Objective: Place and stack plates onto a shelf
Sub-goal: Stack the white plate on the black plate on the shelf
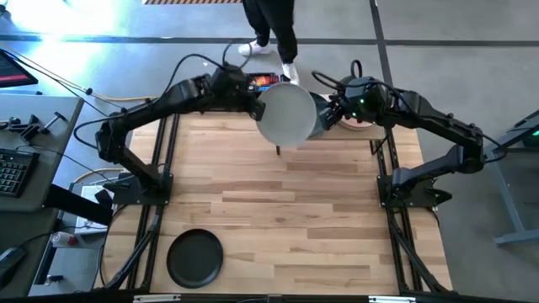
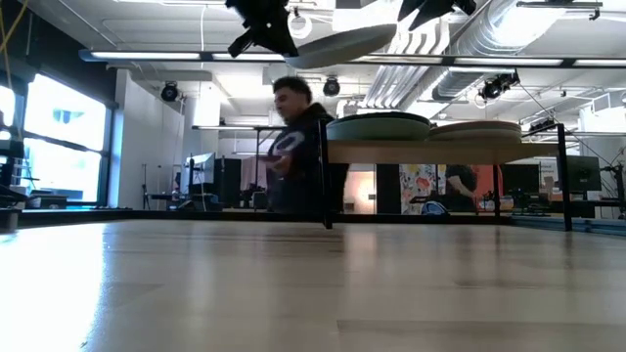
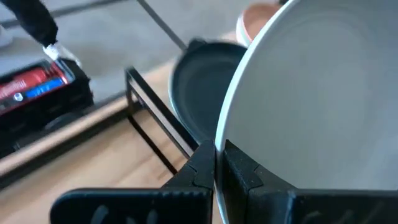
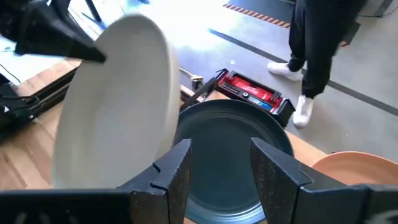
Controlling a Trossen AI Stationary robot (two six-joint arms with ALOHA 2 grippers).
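Lower left of the high view: a black plate [image 1: 195,257] lies flat on the bench [image 1: 320,219], well apart from both arms and not yet shelved.

Upper centre of the high view: the off-white plate [image 1: 287,114] is carried in the air above the shelf's near edge. The left tool [image 1: 255,103] is clamped on its rim; the left wrist view shows both fingers [image 3: 198,171] pinched tight with the rim between them. In the low view the plate hangs at the top of the frame, tilted and clear above the shelf [image 2: 440,151].

Just right of it, the right tool [image 1: 327,114] hovers over the shelf with its fingers apart and nothing between them. Its wrist view looks down past the open fingers onto the dark teal plate [image 4: 233,152], with the off-white plate on edge at the left of that frame.

On the shelf: the dark teal plate tops one pile, a terracotta pink plate [image 4: 360,177] tops the pile beside it.

Far, beyond the bench: a red-and-black box [image 4: 252,93] on the floor and a person [image 1: 274,29] standing close by.

Step in hand, as I judge it: passing the off-white plate from the left tool to the right. Bring the plate's free rim between the right tool's fingers, close them, then release the left. Risk: a tilted drop could slide off the pile.
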